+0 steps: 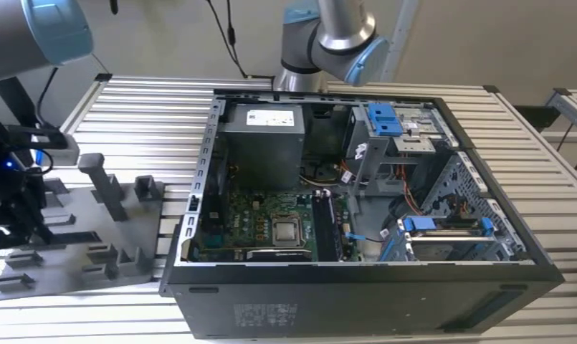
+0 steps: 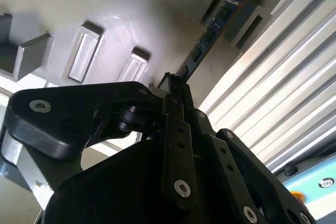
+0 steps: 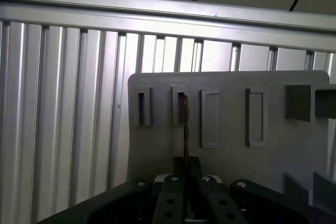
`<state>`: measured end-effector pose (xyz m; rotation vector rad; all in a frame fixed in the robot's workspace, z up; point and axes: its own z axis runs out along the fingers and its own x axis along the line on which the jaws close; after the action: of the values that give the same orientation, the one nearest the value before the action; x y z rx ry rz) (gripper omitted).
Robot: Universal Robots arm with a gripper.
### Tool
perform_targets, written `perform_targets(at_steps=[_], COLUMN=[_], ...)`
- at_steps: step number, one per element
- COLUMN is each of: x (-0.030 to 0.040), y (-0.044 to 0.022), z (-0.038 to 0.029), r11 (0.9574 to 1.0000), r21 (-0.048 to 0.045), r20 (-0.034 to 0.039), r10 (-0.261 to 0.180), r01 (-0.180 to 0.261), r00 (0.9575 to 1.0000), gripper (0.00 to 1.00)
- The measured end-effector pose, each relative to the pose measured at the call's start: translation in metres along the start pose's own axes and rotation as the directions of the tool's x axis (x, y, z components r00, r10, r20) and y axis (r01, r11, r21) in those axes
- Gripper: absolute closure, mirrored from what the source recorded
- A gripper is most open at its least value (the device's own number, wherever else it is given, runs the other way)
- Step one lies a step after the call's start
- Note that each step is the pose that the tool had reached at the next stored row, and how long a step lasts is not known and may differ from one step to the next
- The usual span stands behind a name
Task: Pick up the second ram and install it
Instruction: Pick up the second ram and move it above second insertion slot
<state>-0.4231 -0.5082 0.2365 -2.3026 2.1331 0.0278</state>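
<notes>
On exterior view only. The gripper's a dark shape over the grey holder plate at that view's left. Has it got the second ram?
Observer: Yes. In the second wrist view the gripper is closed on the near end of the second ram.
Operator: Lifted out yet?
Observer: Yes. In the first wrist view its far end is clear of the slotted post of the holder plate.
Operator: Held square?
Observer: Looks so. Edge-on in the first wrist view, it runs straight from the gripper.
</notes>
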Motion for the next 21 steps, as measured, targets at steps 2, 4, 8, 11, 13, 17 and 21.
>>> perform_targets(at_steps=[2,4,8,11,13,17,21], x=[-0.0001,-0.0001,-0.0002,-0.0003,-0.0003,-0.0005,-0.0004], y=[0.0000,0.0001,0.0001,0.0002,0.0002,0.0003,0.0003], z=[-0.0034,-0.0078,-0.0164,-0.0213,-0.0248,-0.0310,-0.0347], r11=[1.0000,1.0000,1.0000,1.0000,1.0000,1.0000,1.0000], r21=[0.0000,0.0000,0.0000,0.0001,0.0001,0.0000,0.0000], r20=[0.0000,0.0001,0.0000,0.0001,0.0001,0.0000,0.0000], r10=[0.000,0.000,0.000,0.000,0.000,0.000,0.000], r01=[0.000,0.000,0.000,0.000,0.000,0.000,0.000], r00=[1.0000,1.0000,1.0000,1.0000,1.0000,1.0000,1.0000], gripper=[0.85,0.85,0.85,0.85,0.85,0.85,0.85])
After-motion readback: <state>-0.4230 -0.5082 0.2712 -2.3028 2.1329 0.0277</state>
